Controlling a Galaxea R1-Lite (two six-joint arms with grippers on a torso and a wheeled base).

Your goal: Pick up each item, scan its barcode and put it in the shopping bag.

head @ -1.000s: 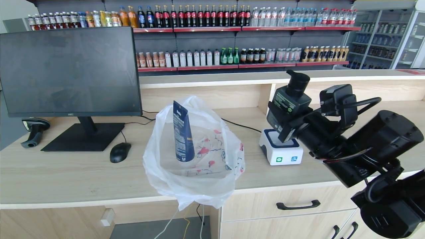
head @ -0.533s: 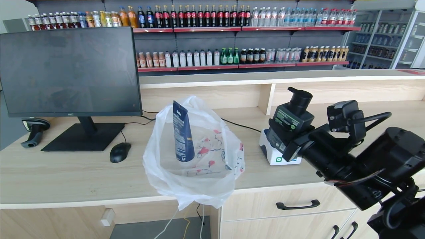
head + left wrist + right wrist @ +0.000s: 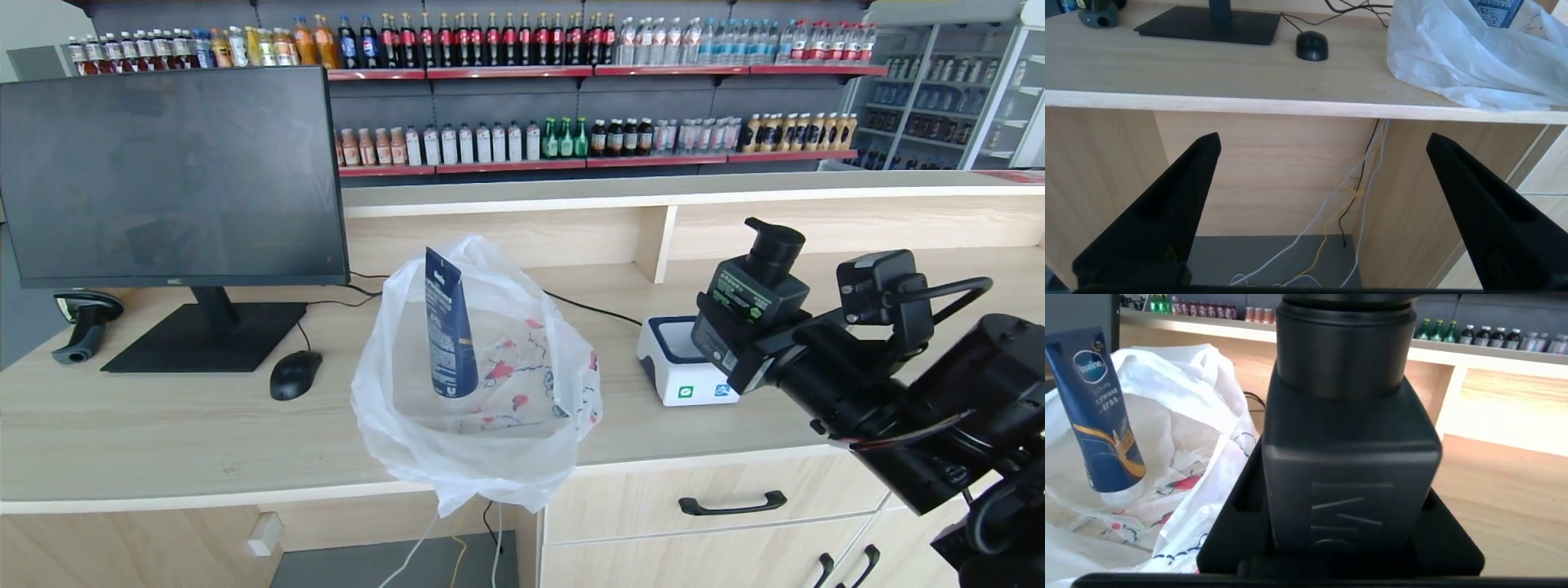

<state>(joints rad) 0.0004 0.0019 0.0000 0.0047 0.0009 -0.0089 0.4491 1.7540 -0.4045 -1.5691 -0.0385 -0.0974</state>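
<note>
One black pump bottle (image 3: pixel 739 298) is clamped in the right gripper (image 3: pixel 735 343), above the right half of the desk (image 3: pixel 163 441), just beside the scanner (image 3: pixel 682 376). The left gripper (image 3: pixel 1323 147) hangs with jaws apart below the front edge.

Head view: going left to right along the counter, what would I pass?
Handheld scanner → monitor stand → mouse → shopping bag → white scan box → black pump bottle, held above the counter.
</note>
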